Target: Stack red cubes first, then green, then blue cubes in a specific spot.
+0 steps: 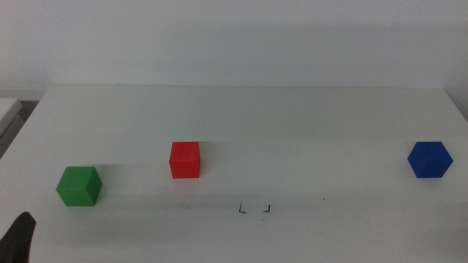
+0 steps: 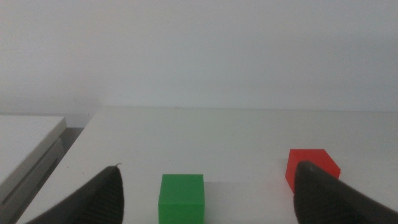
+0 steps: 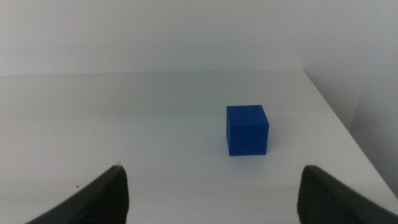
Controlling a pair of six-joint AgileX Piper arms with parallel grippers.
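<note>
The red cube (image 1: 184, 160) rests on the white table left of centre. Further left and nearer stands the green cube (image 1: 79, 185). The blue cube (image 1: 429, 159) is at the far right. Thin black corner marks of the specific spot (image 1: 254, 210) lie near the front, right of the red cube, with nothing on them. My left gripper (image 1: 18, 237) shows only as a dark tip at the bottom left corner. In its wrist view that left gripper (image 2: 208, 186) is open, with the green cube (image 2: 181, 198) ahead between the jaws and the red cube (image 2: 309, 167) beyond one jaw. My right gripper (image 3: 211, 186) is open, the blue cube (image 3: 247, 129) ahead of it.
The white table (image 1: 292, 117) ends at a far edge against a pale wall. A lower grey surface (image 1: 9, 109) lies beyond its left edge. A tiny black speck (image 1: 325, 198) sits right of the corner marks.
</note>
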